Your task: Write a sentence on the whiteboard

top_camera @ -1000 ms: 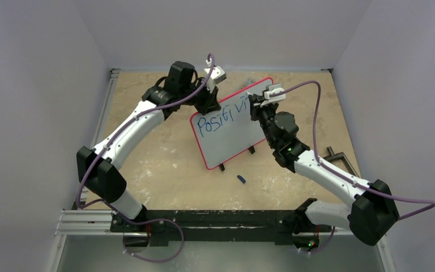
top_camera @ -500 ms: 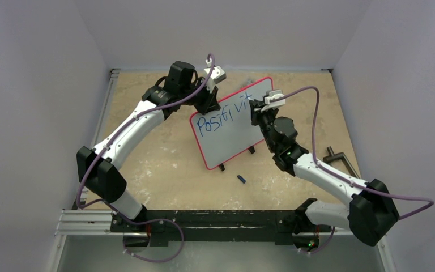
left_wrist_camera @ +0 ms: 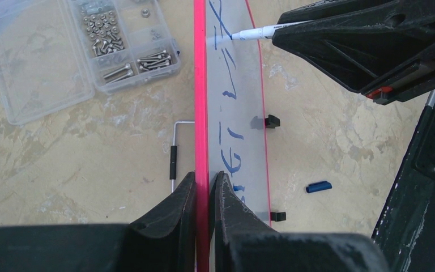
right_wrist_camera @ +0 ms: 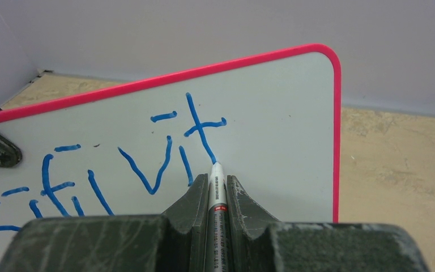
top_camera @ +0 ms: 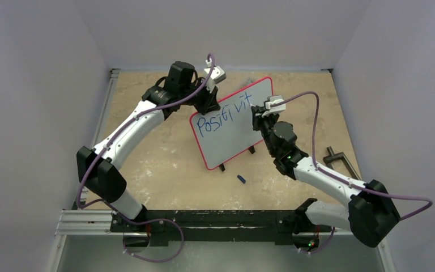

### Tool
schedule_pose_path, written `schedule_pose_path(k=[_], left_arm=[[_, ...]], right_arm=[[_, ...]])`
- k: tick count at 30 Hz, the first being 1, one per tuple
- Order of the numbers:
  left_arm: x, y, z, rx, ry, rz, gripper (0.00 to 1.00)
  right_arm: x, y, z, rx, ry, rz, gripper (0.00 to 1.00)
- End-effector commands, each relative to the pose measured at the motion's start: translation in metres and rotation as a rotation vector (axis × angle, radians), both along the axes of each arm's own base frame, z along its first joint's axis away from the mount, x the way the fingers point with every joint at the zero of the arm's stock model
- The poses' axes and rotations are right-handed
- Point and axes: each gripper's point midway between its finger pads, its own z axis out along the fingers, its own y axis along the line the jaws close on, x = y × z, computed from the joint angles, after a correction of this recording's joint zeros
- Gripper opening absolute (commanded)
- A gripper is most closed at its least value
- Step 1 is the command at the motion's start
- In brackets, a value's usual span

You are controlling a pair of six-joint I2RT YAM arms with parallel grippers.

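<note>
Nearest me in the right wrist view, my right pincer [right_wrist_camera: 217, 190] is clamped on the marker [right_wrist_camera: 216, 177]. Its barrel runs up the middle of the frame and its tip rests at the foot of the last blue stroke. My left pincer [left_wrist_camera: 205, 186] is closed on the red top edge of the whiteboard [right_wrist_camera: 283, 130], one finger on either side of the frame, holding it steady. The board stands on the surface [top_camera: 164, 153] in the middle of the top view, propped on its two black feet along the lower edge. Its white face is turned toward the lower right of that frame, toward my right arm. Its long axis climbs from centre left to upper right, and the writing follows it. So far the board carries blue letters reading roughly "Positi vit". They fill the upper band from the left end to a little past the middle, with bare white to the right and below. I judge this a word partly done and the sentence far from finished. Beyond the board, in the upper left of the left wrist view, lies a clear box of screws [left_wrist_camera: 62, 51].
</note>
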Motion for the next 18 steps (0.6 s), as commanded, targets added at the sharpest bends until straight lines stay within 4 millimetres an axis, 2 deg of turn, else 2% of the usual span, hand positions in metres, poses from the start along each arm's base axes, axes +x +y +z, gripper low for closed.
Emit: schedule_pose_path(k=[1, 11, 18], left_arm=[[-0.024, 0.014, -0.046, 0.157, 0.076, -0.061, 0.00], [-0.024, 0.014, -0.045, 0.162, 0.070, -0.061, 0.00], [-0.025, 0.014, -0.045, 0.163, 0.068, -0.062, 0.00]], right_arm=[[-0.002, -0.004, -0.009, 0.006, 0.017, -0.012, 0.00], [0.000, -0.008, -0.008, -0.020, 0.016, -0.036, 0.00], [0.004, -0.011, 0.005, -0.042, -0.010, -0.057, 0.00]])
